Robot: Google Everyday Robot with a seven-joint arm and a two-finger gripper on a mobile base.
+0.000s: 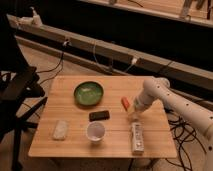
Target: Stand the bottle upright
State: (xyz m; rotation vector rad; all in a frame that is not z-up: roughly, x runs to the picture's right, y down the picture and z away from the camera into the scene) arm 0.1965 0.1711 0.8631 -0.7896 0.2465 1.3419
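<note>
The bottle (pixel 137 137) lies flat on the wooden table (pixel 60 92) near its front right edge. It is slim and whitish with a greenish-grey label, its length running front to back. My gripper (pixel 134 114) hangs at the end of the white arm (pixel 165 97), just behind the bottle's far end and a little above the table. It sits close to the small orange-red carrot-like thing (pixel 125 103).
A green bowl (pixel 88 92) sits at the table's middle back. A black phone (pixel 99 115) lies in the middle. A white cup (pixel 95 132) stands near the front. A pale wrapped packet (pixel 60 129) lies front left. A dark chair (pixel 20 90) stands left.
</note>
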